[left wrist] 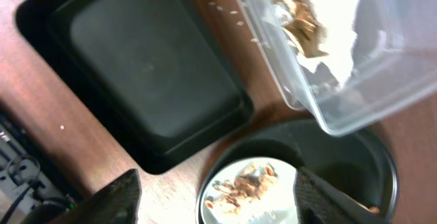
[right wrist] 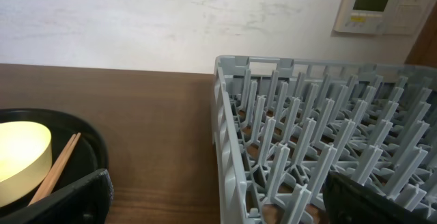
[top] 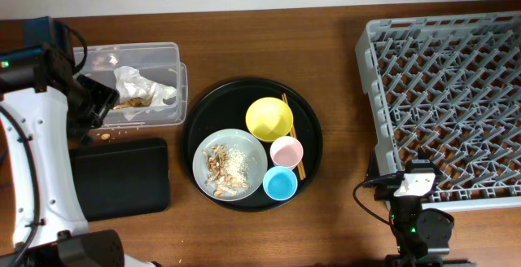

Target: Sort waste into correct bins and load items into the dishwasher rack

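The left gripper (left wrist: 217, 182), jaws apart and empty, hovers by the clear tub (top: 130, 49) at far left, the wrapper (top: 134, 81) lying inside. Waste sorting seems in hand; next, the scraps (top: 218, 168) on the grey plate (top: 252, 145) to its right need clearing.

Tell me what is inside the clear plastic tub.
The clear tub holds a crumpled white wrapper with tan food scraps beside it. Whatever lies beneath the wrapper is covered and cannot be seen.
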